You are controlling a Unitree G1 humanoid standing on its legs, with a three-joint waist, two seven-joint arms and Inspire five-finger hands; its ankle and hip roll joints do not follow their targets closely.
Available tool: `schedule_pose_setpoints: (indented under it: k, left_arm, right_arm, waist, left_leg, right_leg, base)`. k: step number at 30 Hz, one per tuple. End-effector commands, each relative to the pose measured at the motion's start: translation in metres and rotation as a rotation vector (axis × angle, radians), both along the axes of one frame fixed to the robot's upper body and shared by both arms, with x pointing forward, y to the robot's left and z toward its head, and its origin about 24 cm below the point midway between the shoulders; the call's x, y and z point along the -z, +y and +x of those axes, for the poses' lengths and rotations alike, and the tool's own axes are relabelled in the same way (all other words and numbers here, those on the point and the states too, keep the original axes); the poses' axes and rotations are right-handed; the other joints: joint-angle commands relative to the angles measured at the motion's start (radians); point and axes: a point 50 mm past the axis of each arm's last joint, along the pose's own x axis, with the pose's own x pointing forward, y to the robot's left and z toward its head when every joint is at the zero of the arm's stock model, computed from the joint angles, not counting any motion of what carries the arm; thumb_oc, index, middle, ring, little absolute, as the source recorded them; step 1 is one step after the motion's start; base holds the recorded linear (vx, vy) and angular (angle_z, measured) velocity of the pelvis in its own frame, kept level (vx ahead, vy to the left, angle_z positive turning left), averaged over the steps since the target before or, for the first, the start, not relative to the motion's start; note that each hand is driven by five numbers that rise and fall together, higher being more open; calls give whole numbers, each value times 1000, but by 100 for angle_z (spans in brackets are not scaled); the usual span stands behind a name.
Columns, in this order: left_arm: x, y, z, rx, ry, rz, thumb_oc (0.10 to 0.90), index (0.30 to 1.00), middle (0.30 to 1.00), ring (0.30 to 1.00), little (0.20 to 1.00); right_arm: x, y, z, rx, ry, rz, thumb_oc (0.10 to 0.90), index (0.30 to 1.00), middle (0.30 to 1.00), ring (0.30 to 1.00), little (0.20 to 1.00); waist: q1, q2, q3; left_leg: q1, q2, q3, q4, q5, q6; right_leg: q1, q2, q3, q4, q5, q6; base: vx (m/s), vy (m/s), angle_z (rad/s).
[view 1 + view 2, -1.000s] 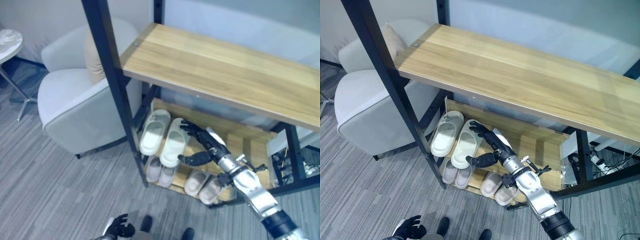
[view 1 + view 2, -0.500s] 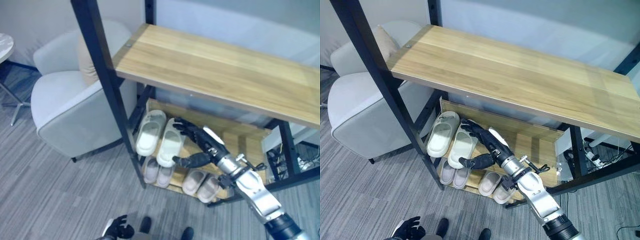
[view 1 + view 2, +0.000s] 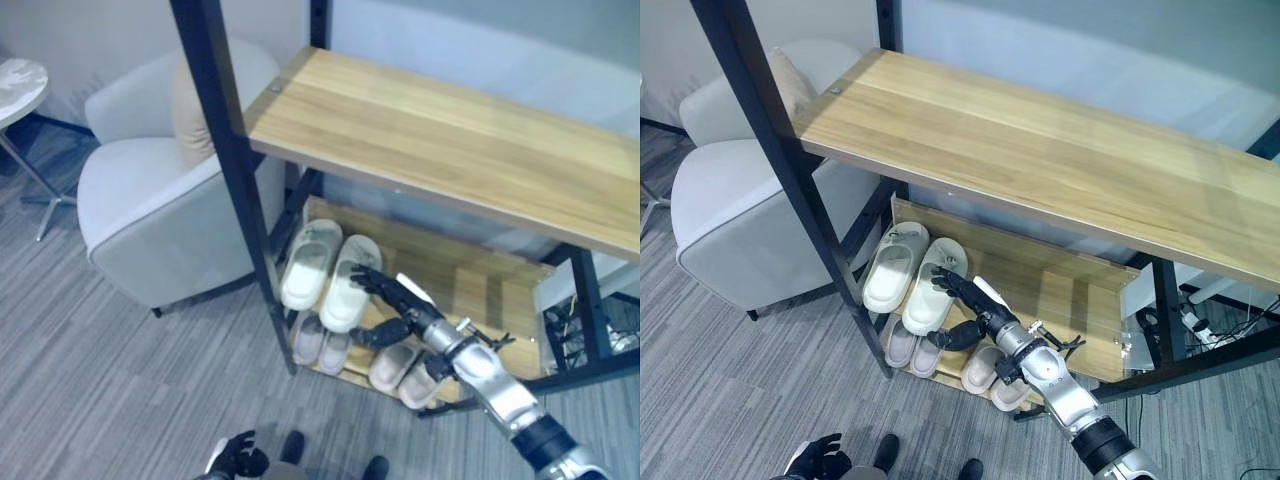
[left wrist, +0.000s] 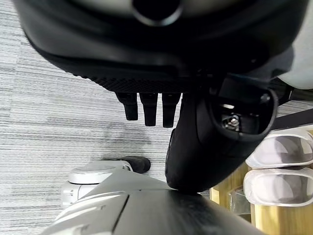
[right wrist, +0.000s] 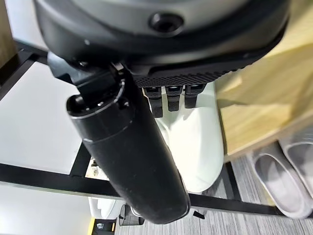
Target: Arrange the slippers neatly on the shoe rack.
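Observation:
A pair of white slippers lies side by side on the shoe rack's middle shelf (image 3: 470, 275): the left slipper (image 3: 310, 262) and the right slipper (image 3: 350, 280), their heels at the front edge. My right hand (image 3: 398, 305) is open beside the right white slipper (image 5: 200, 142), fingers reaching over its right edge, thumb lower by the heel. Two pairs of grey slippers (image 3: 320, 345) (image 3: 405, 368) sit on the bottom shelf. My left hand (image 3: 238, 458) hangs low over the carpet, relaxed and holding nothing.
The rack has black metal posts (image 3: 235, 180) and a wide wooden top shelf (image 3: 450, 140). A pale armchair (image 3: 150, 210) with a cushion stands close to its left, and a small round table (image 3: 18, 82) stands further left. Grey carpet (image 3: 120, 380) lies in front.
My right hand has moved down a little by the right white slipper. The slippers have stayed put. The camera swung slightly.

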Motion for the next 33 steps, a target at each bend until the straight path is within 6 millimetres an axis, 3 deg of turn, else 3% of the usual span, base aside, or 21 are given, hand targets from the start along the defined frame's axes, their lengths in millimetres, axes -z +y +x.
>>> schedule_pose_setpoints:
  k: [1, 7, 14, 23, 28, 33]
  left_arm:
    - [12, -20, -25, 131, 122, -16, 800, 900, 900, 900, 900]
    - [12, -19, -22, 129, 113, -10, 800, 900, 900, 900, 900]
    - [12, -18, -24, 116, 120, -9, 800, 900, 900, 900, 900]
    - [13, -19, -26, 84, 131, -22, 800, 900, 900, 900, 900]
    - [14, -22, -27, 84, 135, -40, 800, 900, 900, 900, 900]
    - [15, -26, -27, 88, 136, -66, 800, 900, 900, 900, 900]
  right_arm:
    - [-50, 16, 22, -15, -244, 45, 800, 900, 900, 900, 900]
    - [-52, 17, 30, 14, -267, 25, 800, 900, 900, 900, 900]
    - [-59, 17, 24, -9, -295, 41, 800, 900, 900, 900, 900]
    - [-87, 7, -8, -116, -359, 194, 800, 900, 900, 900, 900]
    - [-92, -2, -29, -191, -360, 181, 800, 900, 900, 900, 900]
    - [-73, -19, -47, -206, -289, 43, 800, 900, 900, 900, 900]
  waist:
    - [47, -10, -5]
    - [63, -16, -2]
    - [57, -12, -9]
    - [1, 8, -36]
    - [-33, 23, -52]
    - [-72, 37, -63]
  left_leg:
    - [1, 17, 41, -13, -52, -22]
    - [0, 14, 31, -13, -51, -20]
    - [5, 11, 31, -13, -55, -19]
    - [26, 15, 57, -13, -58, -21]
    - [37, 18, 71, -13, -59, -24]
    - [45, 25, 88, -13, -57, -28]
  right_leg:
    - [34, -34, -21, 9, -48, 73]
    - [35, -35, -30, 11, -49, 73]
    - [42, -36, -28, 12, -51, 71]
    - [50, -36, -11, 12, -53, 71]
    - [55, -35, 1, 12, -53, 72]
    - [52, -32, 19, 12, -52, 72]
  base:
    - [5, 4, 3]
    - [7, 3, 12]
    - [0, 0, 0]
    - [2, -2, -1]
    - [2, -14, -11]
    - [-5, -23, -12]
